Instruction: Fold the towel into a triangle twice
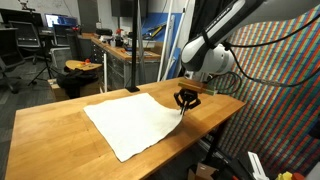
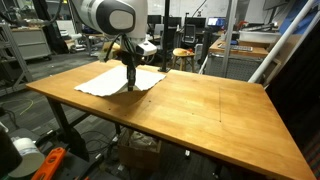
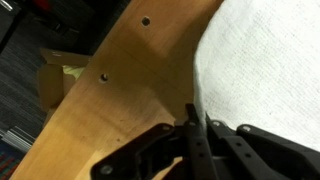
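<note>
- Gripper [image 3: 196, 125]: fingers drawn almost together, right on the towel [image 3: 265, 70] edge. Cloth is pinched between them.
- One towel, spread on the table [image 1: 50, 128], gripper at its lifted corner.
- The wrist view shows two holes [image 3: 146, 20] in the tabletop.

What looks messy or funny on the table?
Nothing really stands out. The towel lies spread flat on the table except at the gripper, not yet folded, with no spills or tears that I can see. The gripper is holding one corner of the towel a little above the table.
</note>
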